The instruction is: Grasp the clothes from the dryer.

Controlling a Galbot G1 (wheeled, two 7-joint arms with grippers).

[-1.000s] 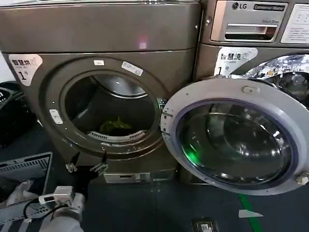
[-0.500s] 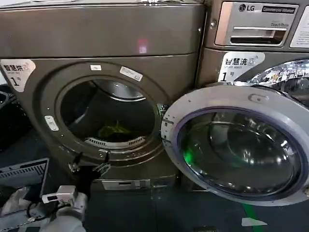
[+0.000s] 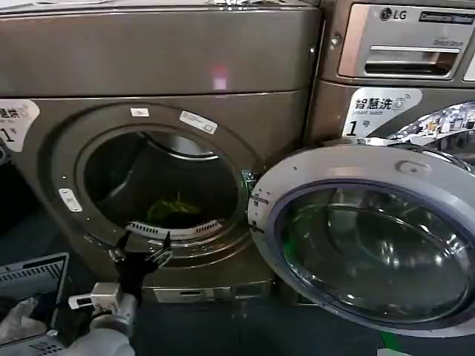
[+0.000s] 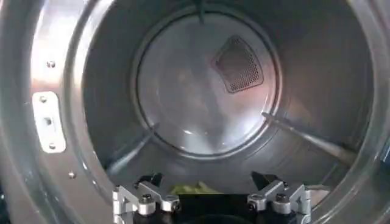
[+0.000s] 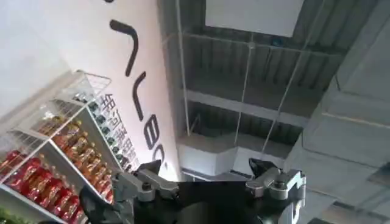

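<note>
Head view showed the left tool (image 3: 141, 248) with jaws apart at the dryer's (image 3: 159, 59) port rim, about 6 o'clock, lined up to reach the clothes (image 3: 171, 208) low inside the drum. The right tool (image 5: 207, 179), also apart, pointed ceilingward, parked.

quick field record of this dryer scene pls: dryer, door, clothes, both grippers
dryer: large bronze-grey front-loading machine, round port open
door: chrome-ringed glass door swung fully open to the right
clothes: small yellow-green fabric piece on the drum floor, untouched
left gripper: open, empty, at the port's lower rim
right gripper: open, empty, aimed at the ceiling
</note>
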